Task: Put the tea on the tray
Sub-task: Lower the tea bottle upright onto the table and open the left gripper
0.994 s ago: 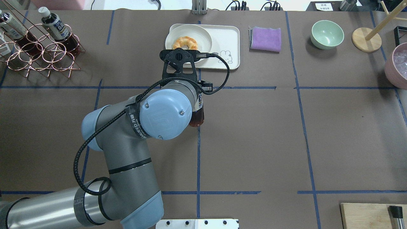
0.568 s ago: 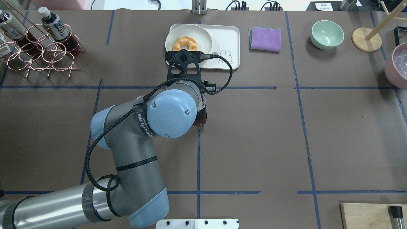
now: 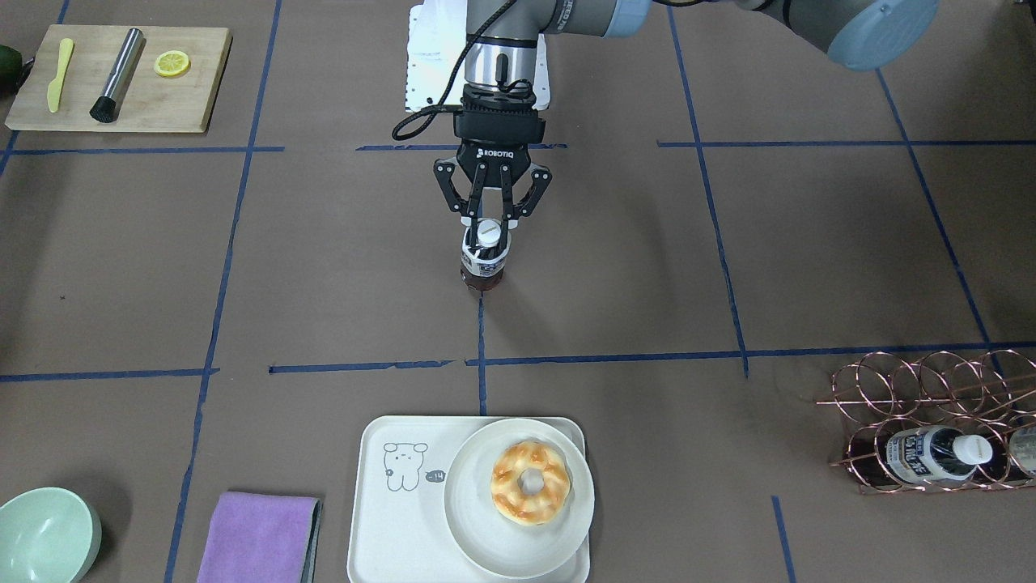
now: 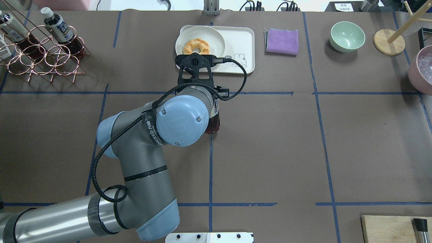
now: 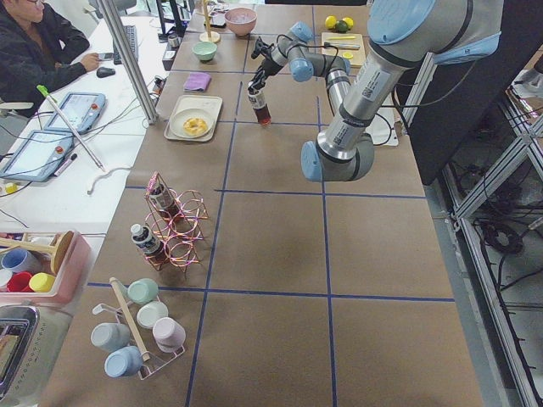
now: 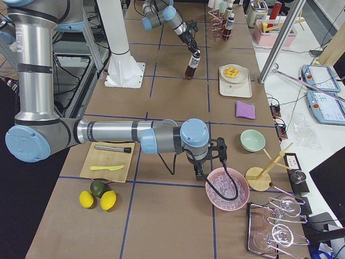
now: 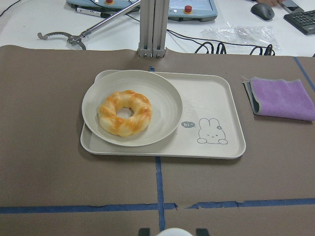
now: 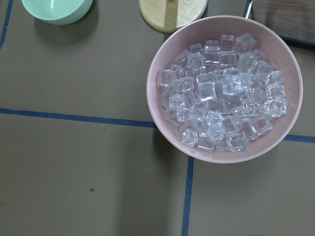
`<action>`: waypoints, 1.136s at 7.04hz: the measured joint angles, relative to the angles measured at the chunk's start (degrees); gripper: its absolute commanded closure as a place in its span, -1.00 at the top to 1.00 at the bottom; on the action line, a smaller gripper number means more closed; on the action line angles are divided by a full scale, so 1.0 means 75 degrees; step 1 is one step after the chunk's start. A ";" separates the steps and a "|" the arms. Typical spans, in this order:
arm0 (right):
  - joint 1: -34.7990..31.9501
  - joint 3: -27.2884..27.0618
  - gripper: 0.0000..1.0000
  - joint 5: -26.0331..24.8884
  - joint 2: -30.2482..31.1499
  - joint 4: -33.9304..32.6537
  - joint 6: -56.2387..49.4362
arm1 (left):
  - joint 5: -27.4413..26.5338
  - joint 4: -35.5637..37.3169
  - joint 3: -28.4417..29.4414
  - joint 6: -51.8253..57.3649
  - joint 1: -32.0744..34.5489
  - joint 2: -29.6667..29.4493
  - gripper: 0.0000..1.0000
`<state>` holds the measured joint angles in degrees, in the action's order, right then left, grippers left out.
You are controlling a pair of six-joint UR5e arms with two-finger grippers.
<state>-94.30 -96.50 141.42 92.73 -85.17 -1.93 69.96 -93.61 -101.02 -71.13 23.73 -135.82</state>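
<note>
Clamping tea [image 3: 483, 263], ROBOTIQ-marked left jaws

The table [image 3: 728, 243], brown paper gridded with blue tape, carries the tray [image 3: 380, 534] ahead of the left tool [image 3: 490, 223]. A purple cloth [image 3: 259, 538] and a green bowl [image 3: 44, 538] lie ahead to the tool's right. A copper wire rack [image 3: 931, 421] is ahead-left and a wooden board [image 3: 121, 105] back-right. Under the tool the tea bottle [image 3: 483, 261] is tilted; its contact with the table is unclear.
</note>
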 measured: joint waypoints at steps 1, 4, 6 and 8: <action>0.0000 0.0006 1.00 0.0000 0.0000 0.0000 0.0000 | 0.0000 -0.0059 0.0002 0.0002 0.0000 0.0012 -0.26; 0.0000 0.0010 1.00 0.0000 -0.0010 0.0000 0.0000 | 0.0000 -0.0093 0.0004 0.0008 0.0000 0.0043 0.24; 0.0000 0.0010 1.00 0.0000 -0.0019 0.0000 0.0000 | 0.0000 -0.0093 0.0002 0.0004 0.0000 0.0057 0.73; 0.0000 0.0004 1.00 0.0008 -0.0055 0.0000 0.0068 | -0.0003 -0.0082 -0.0051 0.0006 0.0000 0.0079 1.00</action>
<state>-94.31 -96.46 141.47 92.31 -85.17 -1.43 69.94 -94.22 -101.40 -71.08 23.73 -135.23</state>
